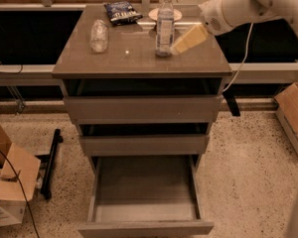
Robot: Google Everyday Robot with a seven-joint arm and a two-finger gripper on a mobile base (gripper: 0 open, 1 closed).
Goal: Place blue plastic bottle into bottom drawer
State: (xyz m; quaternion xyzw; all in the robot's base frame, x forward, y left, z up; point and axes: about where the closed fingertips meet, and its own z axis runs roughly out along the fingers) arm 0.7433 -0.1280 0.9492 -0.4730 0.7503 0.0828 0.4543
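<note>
Blue plastic bottle (165, 26) upright on cabinet top (134, 58), just left of my gripper (188, 38); spread or closed, can't tell. Bottom drawer (145, 195) pulled out.

- My claw (178, 47) hangs over the worktop (139, 59), just right of the bottle (164, 24); my arm (248, 4) runs off the top and right edges.
- The bottle hides the middle of the plate (152, 15) behind it.
- The bottle's label and the snack bag's (122, 12) print are too small to read.
- The bottom drawer's (144, 192) front is cut by the lower edge.
- The two upper drawers' insides are lost in shadow.
- The side edges cut off both boxes, left (10, 182) and right (294, 114).
</note>
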